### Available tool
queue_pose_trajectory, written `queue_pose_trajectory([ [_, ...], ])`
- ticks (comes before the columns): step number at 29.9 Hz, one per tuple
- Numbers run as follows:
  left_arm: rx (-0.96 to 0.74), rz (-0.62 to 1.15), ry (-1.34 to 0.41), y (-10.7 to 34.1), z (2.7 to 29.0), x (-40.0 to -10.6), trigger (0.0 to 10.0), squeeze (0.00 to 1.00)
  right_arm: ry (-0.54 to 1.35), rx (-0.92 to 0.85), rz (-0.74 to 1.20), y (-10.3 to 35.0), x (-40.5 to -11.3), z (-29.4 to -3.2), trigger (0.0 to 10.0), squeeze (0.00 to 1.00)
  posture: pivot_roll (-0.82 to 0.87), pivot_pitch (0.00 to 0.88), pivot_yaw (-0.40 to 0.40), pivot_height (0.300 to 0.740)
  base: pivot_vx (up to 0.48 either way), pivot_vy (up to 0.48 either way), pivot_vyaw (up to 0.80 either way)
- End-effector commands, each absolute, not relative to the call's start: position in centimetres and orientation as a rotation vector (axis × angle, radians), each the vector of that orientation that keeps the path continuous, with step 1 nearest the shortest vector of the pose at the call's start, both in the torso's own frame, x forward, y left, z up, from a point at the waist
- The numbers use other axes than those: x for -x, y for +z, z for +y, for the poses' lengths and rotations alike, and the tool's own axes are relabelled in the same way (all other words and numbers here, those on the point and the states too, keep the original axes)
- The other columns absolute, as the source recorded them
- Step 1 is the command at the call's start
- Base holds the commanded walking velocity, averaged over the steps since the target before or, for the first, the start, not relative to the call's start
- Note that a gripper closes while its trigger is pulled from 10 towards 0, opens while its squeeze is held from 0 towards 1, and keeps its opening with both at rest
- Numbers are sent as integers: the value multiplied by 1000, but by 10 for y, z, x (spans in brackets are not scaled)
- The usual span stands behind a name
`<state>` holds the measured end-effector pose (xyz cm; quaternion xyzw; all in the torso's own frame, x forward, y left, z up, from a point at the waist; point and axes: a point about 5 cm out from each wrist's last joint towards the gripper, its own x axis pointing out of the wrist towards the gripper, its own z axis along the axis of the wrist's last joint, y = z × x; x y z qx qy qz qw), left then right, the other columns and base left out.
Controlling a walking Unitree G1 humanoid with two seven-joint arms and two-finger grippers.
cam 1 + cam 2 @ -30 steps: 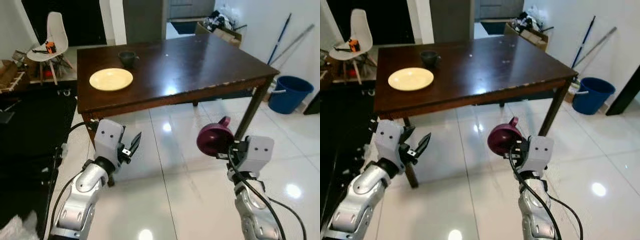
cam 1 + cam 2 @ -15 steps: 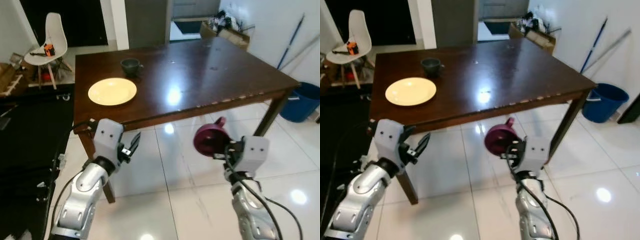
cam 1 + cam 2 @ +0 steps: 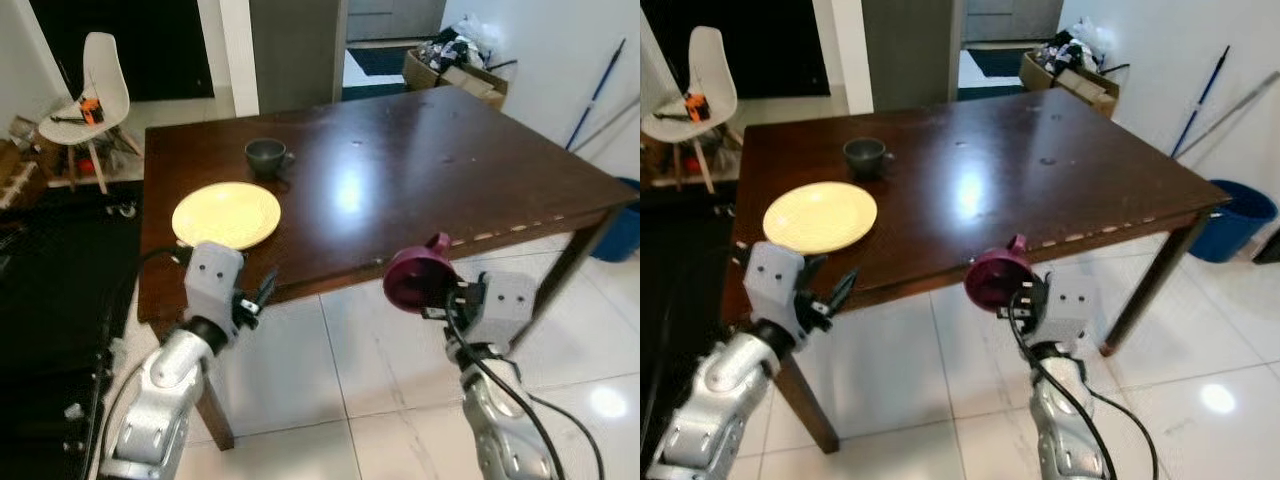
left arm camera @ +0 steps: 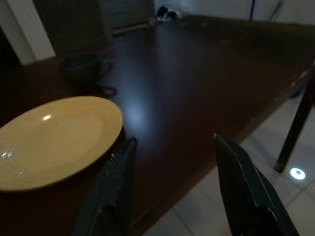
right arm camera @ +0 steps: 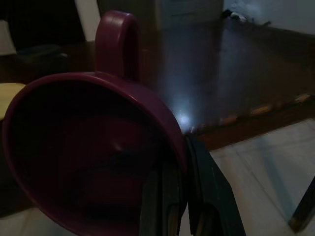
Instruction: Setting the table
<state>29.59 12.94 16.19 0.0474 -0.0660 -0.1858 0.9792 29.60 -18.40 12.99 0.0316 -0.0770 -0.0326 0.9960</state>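
Before us stands a dark brown rectangular wooden table (image 3: 430,170) on a glossy white tiled floor (image 3: 300,370). Our right gripper (image 3: 448,297) is clenched on the rim of a maroon plastic cup with a loop handle (image 3: 418,278) — in the right wrist view the two black fingers (image 5: 197,196) pinch the cup's edge, one inside and one outside. The cup is held in the air just in front of the table's near edge, its mouth turned towards us and its handle pointing up; it does not touch the tabletop.

Our left gripper (image 3: 262,293) hovers at the near left part of the table, fingers (image 4: 236,172) spread apart and holding nothing. Just beyond it lies a round pale yellow plate (image 3: 226,214), flat on the tabletop near the left end. Behind the plate, further from us, sits a small dark grey mug (image 3: 266,155) with its handle to the right — apart from the plate, not touching it.

Off the far left stands a white moulded chair (image 3: 92,100) with something orange on its seat. On the right a blue plastic bucket (image 3: 1232,218) sits on the floor beside the table's leg, and long handles (image 3: 1200,90) lean on the white wall. A cardboard box of clutter (image 3: 455,70) lies past the far corner of the table.
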Motion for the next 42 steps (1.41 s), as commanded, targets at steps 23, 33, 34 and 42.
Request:
queue_pose_trajectory([
  [23,-133,-66,-333,154,137,-298,10000,0,-57,-74,-161,130,-296,-178,10000,0,-31,0,82,740,0,-136,0],
  [33,-126,-59,-327,154,138,-298,10000,0,-58,-74,-157,129,-294,-179,10000,0,-32,0,82,740,173,-418,0],
  [34,-126,-58,-325,154,138,-298,10000,0,-58,-74,-157,129,-294,-179,10000,0,-32,0,82,740,255,-394,0],
  [42,-125,-51,-322,153,139,-299,10000,0,-59,-73,-156,129,-294,-179,10000,0,-33,0,81,740,269,-367,0],
])
